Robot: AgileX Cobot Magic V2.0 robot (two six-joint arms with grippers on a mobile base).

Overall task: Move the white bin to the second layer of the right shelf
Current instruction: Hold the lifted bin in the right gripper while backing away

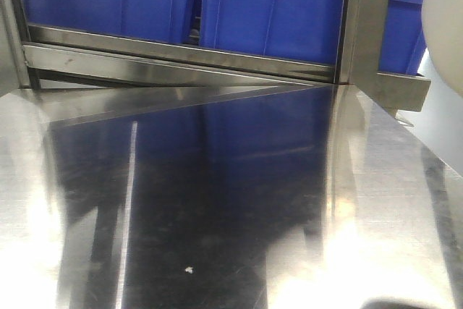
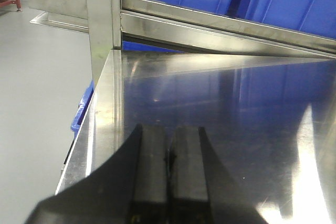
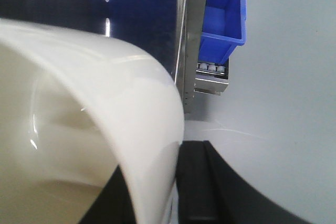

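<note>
The white bin (image 3: 79,108) fills the left of the right wrist view, glossy cream, its rim curving across the frame. My right gripper (image 3: 157,182) is shut on the bin's wall, one black finger inside and one outside. A blurred edge of the bin (image 1: 443,19) shows at the top right of the front view. My left gripper (image 2: 169,140) is shut and empty, held low over the steel tabletop (image 2: 220,108) near its left edge. A short roller rail (image 3: 211,68) under a blue crate shows in the right wrist view.
Large blue crates (image 1: 217,1) stand behind a steel front rail (image 1: 181,59) at the back of the tabletop (image 1: 217,200). A steel upright post (image 1: 365,12) stands at the right. A small blue crate (image 3: 223,19) sits on the rack over grey floor (image 3: 283,77).
</note>
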